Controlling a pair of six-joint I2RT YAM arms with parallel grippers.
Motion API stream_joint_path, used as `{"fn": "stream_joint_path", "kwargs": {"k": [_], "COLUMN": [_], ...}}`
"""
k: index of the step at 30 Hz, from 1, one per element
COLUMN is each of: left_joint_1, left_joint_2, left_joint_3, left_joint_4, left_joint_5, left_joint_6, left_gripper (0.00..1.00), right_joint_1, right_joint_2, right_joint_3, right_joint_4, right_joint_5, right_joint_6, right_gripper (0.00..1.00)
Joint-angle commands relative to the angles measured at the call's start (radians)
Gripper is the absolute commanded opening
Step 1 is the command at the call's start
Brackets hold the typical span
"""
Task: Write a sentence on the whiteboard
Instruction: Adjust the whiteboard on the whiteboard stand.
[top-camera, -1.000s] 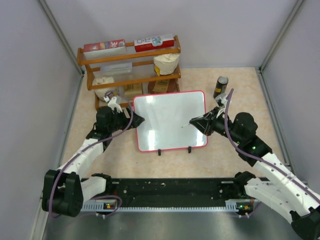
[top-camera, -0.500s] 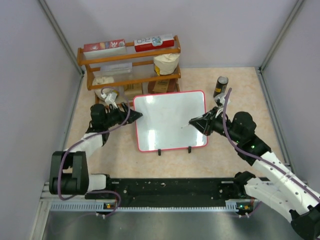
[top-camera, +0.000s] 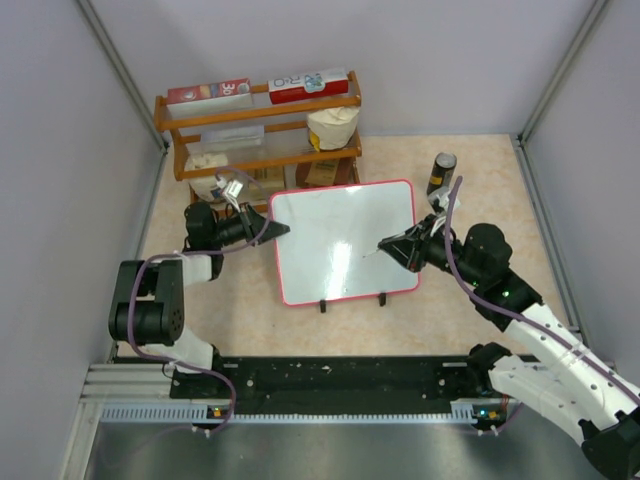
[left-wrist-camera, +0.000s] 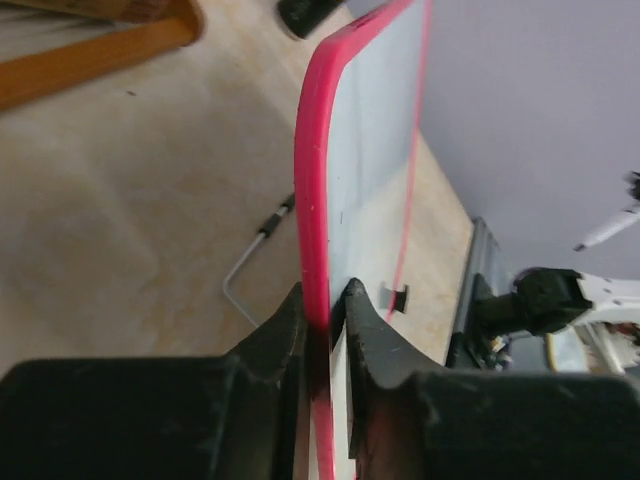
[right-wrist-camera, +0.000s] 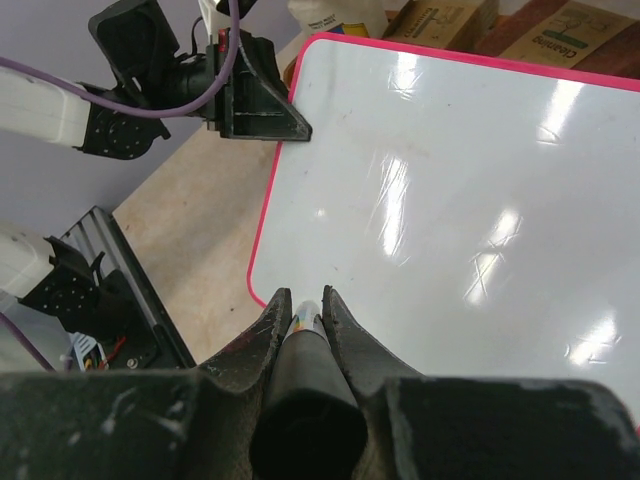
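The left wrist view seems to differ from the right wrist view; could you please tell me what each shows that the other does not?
Only the left wrist view shows the glossy white rectangular whiteboard edge-on along its red-pink frame, a thin bent metal wire beside it and a small black clip foot. Only the right wrist view shows the board's face head-on, no writing visible, the right claw clamped on a dark-barrelled marker, and cardboard boxes beyond. Both show the whiteboard, the left claw pinching its edge, and the beige tabletop.
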Motion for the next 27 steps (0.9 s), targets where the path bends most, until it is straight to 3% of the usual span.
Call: {"fn": "stream_joint_path", "kwargs": {"k": [1,3,14,18,23,26,27], "left_joint_1": [-0.001,-0.001,-0.004,-0.017,-0.037,-0.056,-0.065], "left_joint_2": [0.038,0.062,0.192,0.2,0.139,0.05,0.021], "left_joint_3": [-0.02,-0.046,-0.203,-0.241,-0.252,-0.238,-0.217], "left_joint_4": [0.168,0.227,0.753,0.8,0.684,0.405,0.201], "left_joint_5": [0.104,0.104,0.149,0.164,0.178,0.155,0.143], "left_joint_6": [-0.008,-0.031,-0.334,-0.361,-0.289,-0.123,-0.067], "left_gripper": [0.07,0.0,0.0,0.0,0.0,0.0,0.0], "right_joint_1": [-0.012,-0.01,-0.01,-0.01,-0.01,-0.012,-0.01], "right_joint_2": [-0.007,-0.006,0.007,0.02,0.054,0.08,0.095], "right_joint_3": [0.018,0.018,0.015,0.015,0.021,0.034,0.038], "right_joint_4": [0.019,0.021,0.038,0.056,0.09,0.114,0.117], "right_joint_5": [-0.003,0.0,-0.02,-0.023,-0.041,-0.055,-0.058], "right_joint_6": [-0.018,-0.02,-0.008,-0.004,0.002,0.003,0.002], "right_gripper": [0.0,0.0,0.0,0.0,0.0,0.0,0.0]}}
